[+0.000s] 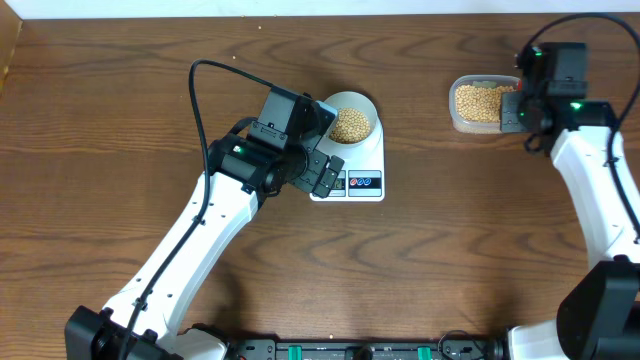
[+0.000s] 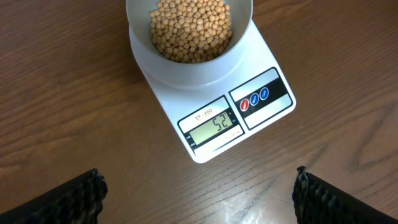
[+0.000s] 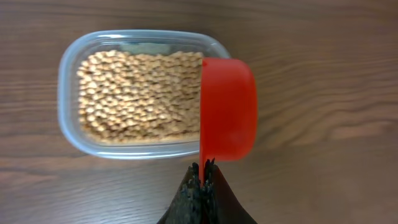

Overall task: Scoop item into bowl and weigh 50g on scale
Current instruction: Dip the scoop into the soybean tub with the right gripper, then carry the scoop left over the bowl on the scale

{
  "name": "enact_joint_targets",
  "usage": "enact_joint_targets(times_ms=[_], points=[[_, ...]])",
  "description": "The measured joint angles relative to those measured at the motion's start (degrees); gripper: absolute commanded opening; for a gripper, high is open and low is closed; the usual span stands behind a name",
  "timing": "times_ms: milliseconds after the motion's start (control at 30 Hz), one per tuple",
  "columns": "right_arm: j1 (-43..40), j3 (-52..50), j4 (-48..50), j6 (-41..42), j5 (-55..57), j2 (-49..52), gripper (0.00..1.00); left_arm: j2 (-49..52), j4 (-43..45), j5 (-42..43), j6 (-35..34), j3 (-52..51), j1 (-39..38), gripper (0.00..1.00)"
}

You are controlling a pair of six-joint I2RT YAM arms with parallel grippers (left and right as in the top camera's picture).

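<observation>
The beans (image 2: 189, 28) partly fill the bowl (image 2: 186, 73), which sits on the scale (image 2: 186, 99). The left end effector (image 2: 198, 186) hangs spread wide over the counter (image 1: 450, 220) just beside it. The right end effector (image 3: 202, 171), pressed together, pinches a red scoop (image 3: 227, 109) by its handle over one end of a clear tub (image 3: 68, 81) of more beans.

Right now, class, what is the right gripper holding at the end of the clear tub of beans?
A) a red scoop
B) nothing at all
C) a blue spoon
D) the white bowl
A: the right gripper is shut on the handle of a red scoop, which overlaps one end of the clear tub.
</observation>
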Motion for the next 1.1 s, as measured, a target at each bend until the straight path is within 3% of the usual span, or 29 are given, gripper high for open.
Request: enact_joint_targets(times_ms=[233, 400, 567, 867, 1100], points=[[2.3, 0.0, 0.3, 0.0, 7.4, 0.0, 0.01, 0.0, 0.0, 0.0, 0.0, 0.0, 0.0, 0.98], [2.4, 0.0, 0.7, -0.8, 4.9, 0.0, 0.01, 0.0, 0.0, 0.0, 0.0, 0.0, 0.0, 0.98], [3.3, 0.1, 0.9, -2.2, -3.4, 0.0, 0.01, 0.0, 0.0, 0.0, 0.0, 0.0, 0.0, 0.98], [8.2, 7.2, 2.7, -3.6, -29.3, -0.9, 0.01, 0.0, 0.0, 0.0, 0.0, 0.0, 0.0, 0.98], [15.7, 7.5, 2.1, -3.7, -35.3, 0.4, 0.01, 0.0, 0.0, 0.0, 0.0, 0.0, 0.0, 0.98]])
